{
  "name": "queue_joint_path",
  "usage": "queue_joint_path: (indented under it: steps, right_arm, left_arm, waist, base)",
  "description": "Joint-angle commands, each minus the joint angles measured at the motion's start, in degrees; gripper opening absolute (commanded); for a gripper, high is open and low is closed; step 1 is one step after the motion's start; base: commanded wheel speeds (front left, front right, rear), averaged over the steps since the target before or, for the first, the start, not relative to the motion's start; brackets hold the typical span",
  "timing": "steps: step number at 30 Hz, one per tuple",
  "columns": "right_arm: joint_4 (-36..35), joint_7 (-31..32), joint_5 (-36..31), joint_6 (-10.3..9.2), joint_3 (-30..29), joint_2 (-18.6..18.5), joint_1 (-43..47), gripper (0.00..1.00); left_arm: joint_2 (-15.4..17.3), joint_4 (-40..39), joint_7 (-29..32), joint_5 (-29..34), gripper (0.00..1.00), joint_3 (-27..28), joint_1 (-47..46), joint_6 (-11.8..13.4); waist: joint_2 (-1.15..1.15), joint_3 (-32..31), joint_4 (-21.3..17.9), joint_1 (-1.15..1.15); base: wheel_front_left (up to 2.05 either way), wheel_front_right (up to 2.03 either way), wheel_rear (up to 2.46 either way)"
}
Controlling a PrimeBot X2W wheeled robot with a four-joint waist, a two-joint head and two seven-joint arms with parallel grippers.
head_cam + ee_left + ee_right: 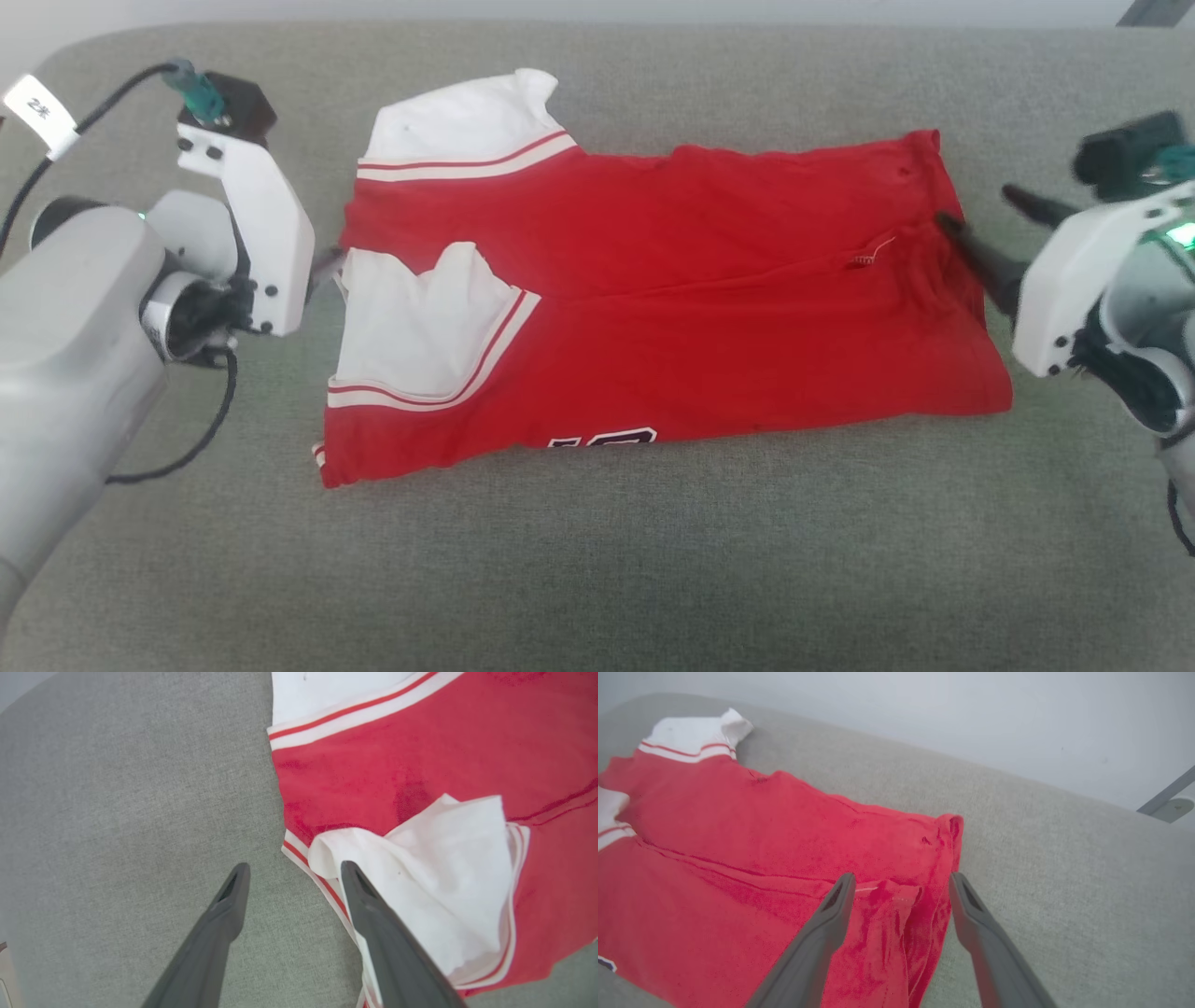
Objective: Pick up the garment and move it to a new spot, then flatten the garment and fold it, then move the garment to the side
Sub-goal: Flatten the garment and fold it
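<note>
The garment [653,308] lies folded lengthwise on the grey padded surface. It is red, with two white sleeves with striped trim at its left end. Part of a dark numeral [602,437] shows at its near edge. My left gripper [329,266] is at the garment's left edge, beside the nearer sleeve. In the left wrist view this left gripper [294,868] is open; one finger is over the sleeve [444,882], the other over bare surface. My right gripper [976,210] is at the garment's right end. In the right wrist view it [902,877] is open, straddling the rumpled red hem [924,868] without gripping it.
The grey padded surface [597,560] extends around the garment on all sides. A black cable [201,439] loops beside my left forearm. Beyond the far edge are a pale wall [924,718] and a grey metal bar [1167,798].
</note>
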Motion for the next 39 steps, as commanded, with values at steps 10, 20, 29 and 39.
queue_joint_path:
  steps: [10, 20, 29, 39]
  right_arm:
    - [-8.11, -8.40, -12.12, 0.00, -16.66, 6.32, 9.06, 1.00]
    - [-21.56, -4.69, -20.36, 0.00, -30.67, 14.88, 17.29, 1.00]
    - [-27.35, -2.27, -21.79, 0.00, -35.02, 17.91, 21.62, 1.00]
    - [-29.91, 1.32, -22.43, 0.01, -35.25, 20.56, 24.35, 1.00]
  left_arm:
    - [5.12, -14.80, 5.56, -3.86, 1.00, 0.40, 7.35, 8.62]
    - [11.73, -30.34, 9.08, -7.74, 1.00, 1.24, 14.18, 18.22]
    - [14.52, -34.92, 7.56, -8.07, 1.00, 1.15, 18.09, 20.50]
    - [11.71, -24.39, 2.49, -8.67, 1.00, 1.18, 21.05, 16.39]
  waist:
    - [0.00, -1.87, 0.23, 0.00]
    - [0.00, -0.73, -0.81, 0.00]
    - [0.00, 0.50, -0.98, 0.00]
    - [0.00, 1.64, -2.50, 0.00]
  base:
    - [0.00, 0.00, 0.00]
    - [0.00, 0.00, 0.00]
    - [0.00, 0.00, 0.00]
    - [0.00, 0.00, 0.00]
